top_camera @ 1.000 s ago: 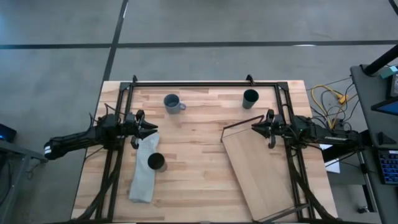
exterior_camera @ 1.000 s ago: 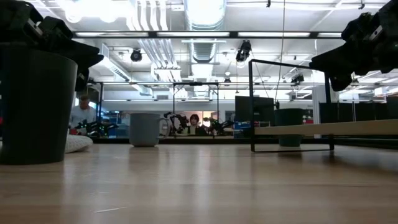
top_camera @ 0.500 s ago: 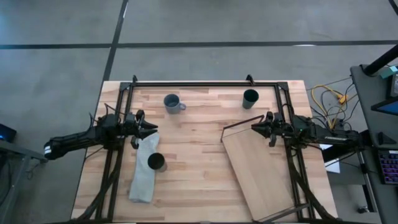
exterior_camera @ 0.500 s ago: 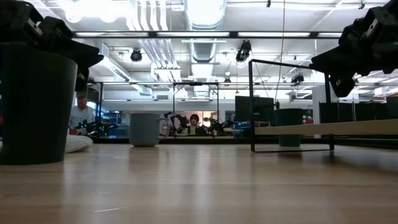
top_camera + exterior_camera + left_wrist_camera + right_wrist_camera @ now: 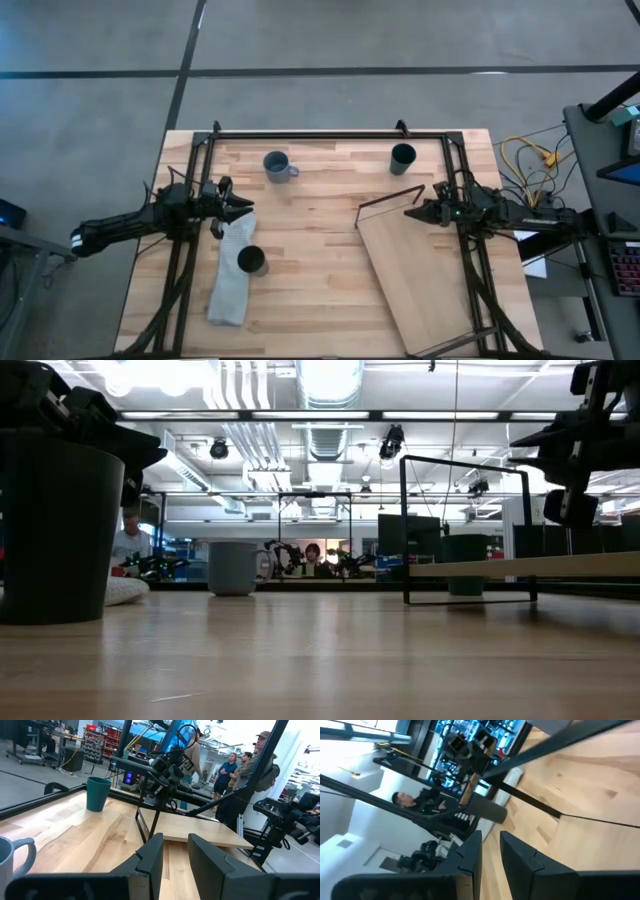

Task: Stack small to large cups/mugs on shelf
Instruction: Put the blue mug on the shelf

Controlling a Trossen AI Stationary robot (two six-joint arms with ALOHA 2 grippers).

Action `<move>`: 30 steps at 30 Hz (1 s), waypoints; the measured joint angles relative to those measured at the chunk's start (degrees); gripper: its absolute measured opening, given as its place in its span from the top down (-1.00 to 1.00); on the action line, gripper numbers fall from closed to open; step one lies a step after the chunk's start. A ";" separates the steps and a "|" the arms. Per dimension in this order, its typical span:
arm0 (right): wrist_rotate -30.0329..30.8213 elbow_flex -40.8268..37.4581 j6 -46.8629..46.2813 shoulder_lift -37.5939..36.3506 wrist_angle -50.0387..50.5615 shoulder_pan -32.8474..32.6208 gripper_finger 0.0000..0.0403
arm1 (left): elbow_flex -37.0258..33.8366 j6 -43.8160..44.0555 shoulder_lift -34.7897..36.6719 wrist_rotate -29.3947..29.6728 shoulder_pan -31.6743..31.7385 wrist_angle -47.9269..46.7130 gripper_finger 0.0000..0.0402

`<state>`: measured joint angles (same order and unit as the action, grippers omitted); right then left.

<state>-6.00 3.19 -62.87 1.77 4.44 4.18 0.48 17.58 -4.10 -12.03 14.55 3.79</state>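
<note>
A blue-grey mug [image 5: 277, 165] with a side handle stands on its base near the table's far edge, and a dark teal-green cup [image 5: 402, 157] stands to its right. A black cup [image 5: 251, 261] stands beside a grey cloth [image 5: 230, 275] at the left. The pale wooden shelf [image 5: 420, 275] lies slanted on the right, its wire frame [image 5: 388, 198] at the far end. My left gripper [image 5: 240, 205] hovers open over the cloth's far end. My right gripper [image 5: 412, 212] hovers partly open above the shelf's far end, beside the wire frame. In the left wrist view the teal cup [image 5: 97, 794] and the shelf [image 5: 200, 832] lie ahead.
A black metal frame [image 5: 330, 133] runs along the table's far edge and down both sides. Bare tabletop [image 5: 310, 250] lies between the cloth and the shelf. Cables [image 5: 530, 160] lie off the right edge. People [image 5: 235, 767] stand in the room beyond the table.
My right gripper has turned about its own long axis and moved a little sideways above the shelf's far end. The cups, cloth and shelf have stayed in place.
</note>
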 joint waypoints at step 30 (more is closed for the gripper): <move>4.94 62.84 37.71 43.63 42.31 -0.14 0.69 | 50.00 -22.62 -35.27 11.03 0.06 -10.59 0.62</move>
<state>-1.06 66.03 -25.16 45.40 46.75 4.03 50.48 -5.04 -39.37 -1.00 14.61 -6.80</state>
